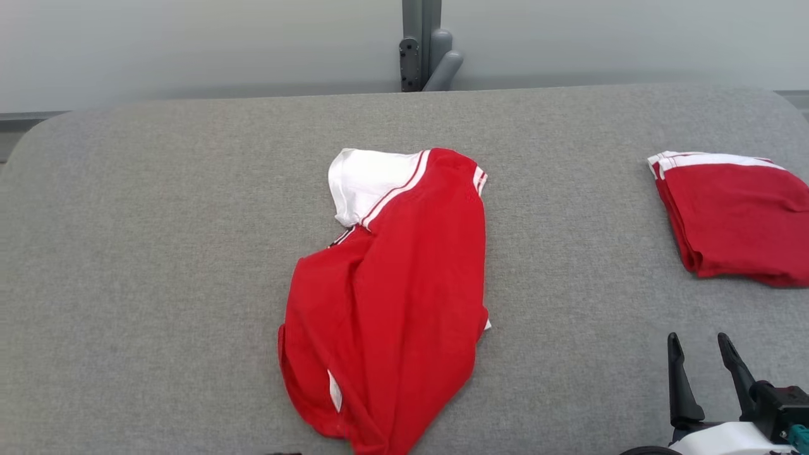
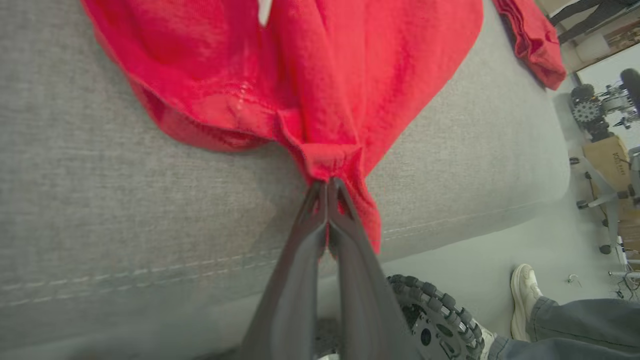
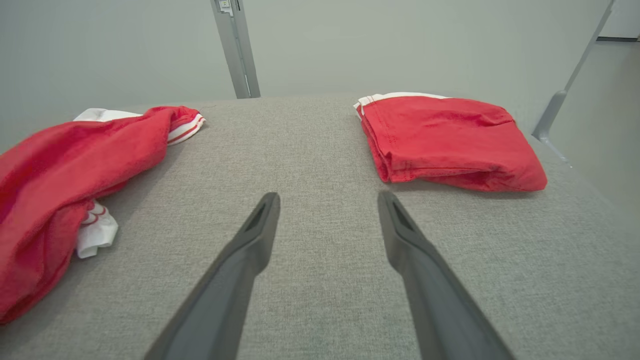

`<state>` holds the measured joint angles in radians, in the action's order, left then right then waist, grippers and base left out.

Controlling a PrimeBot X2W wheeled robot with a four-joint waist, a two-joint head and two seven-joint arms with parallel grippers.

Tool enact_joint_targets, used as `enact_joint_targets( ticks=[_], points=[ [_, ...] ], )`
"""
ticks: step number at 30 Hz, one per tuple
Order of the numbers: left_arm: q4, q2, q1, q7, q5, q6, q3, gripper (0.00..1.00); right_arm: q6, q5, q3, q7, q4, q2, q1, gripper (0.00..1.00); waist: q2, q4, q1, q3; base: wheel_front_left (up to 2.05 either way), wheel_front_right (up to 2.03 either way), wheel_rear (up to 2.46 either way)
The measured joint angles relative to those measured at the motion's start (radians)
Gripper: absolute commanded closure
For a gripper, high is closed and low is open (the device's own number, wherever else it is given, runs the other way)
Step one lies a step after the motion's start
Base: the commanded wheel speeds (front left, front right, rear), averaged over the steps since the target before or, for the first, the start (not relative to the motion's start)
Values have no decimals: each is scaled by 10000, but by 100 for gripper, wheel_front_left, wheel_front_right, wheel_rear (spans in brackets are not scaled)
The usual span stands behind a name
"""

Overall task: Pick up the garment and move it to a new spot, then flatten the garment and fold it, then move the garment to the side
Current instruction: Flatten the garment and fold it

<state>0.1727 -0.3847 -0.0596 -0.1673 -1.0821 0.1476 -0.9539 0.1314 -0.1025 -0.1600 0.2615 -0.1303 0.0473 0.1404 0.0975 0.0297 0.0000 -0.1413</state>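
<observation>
A red garment (image 1: 404, 297) with white sleeves and striped trim lies crumpled in the middle of the grey padded table (image 1: 158, 221). In the left wrist view my left gripper (image 2: 327, 184) is shut on the red hem of the garment (image 2: 300, 75) near the table's front edge. The garment (image 3: 65, 170) also lies at the left of the right wrist view. My right gripper (image 1: 699, 346) stands open above the table at the lower right, with nothing between its fingers (image 3: 262, 225).
A second red garment (image 1: 733, 215), folded, lies at the table's right edge (image 3: 445, 140). A grey post (image 1: 422, 44) stands behind the table. Below the front edge are a robot wheel (image 2: 435, 320) and a person's shoe (image 2: 525, 295).
</observation>
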Motion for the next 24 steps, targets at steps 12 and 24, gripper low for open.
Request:
enact_joint_targets(
  ticks=[12, 24],
  points=[
    [2424, 796, 144, -512, -240, -719, -12, 100, 0, 17, 65, 0, -144, 0, 376, 0, 0, 669, 0, 463, 0, 0, 0],
    [2205, 1081, 446, -905, -941, -1373, 1586, 0, 0, -92, 180, 0, -173, 0, 389, 0, 0, 687, 0, 512, 0, 0, 0]
  ],
)
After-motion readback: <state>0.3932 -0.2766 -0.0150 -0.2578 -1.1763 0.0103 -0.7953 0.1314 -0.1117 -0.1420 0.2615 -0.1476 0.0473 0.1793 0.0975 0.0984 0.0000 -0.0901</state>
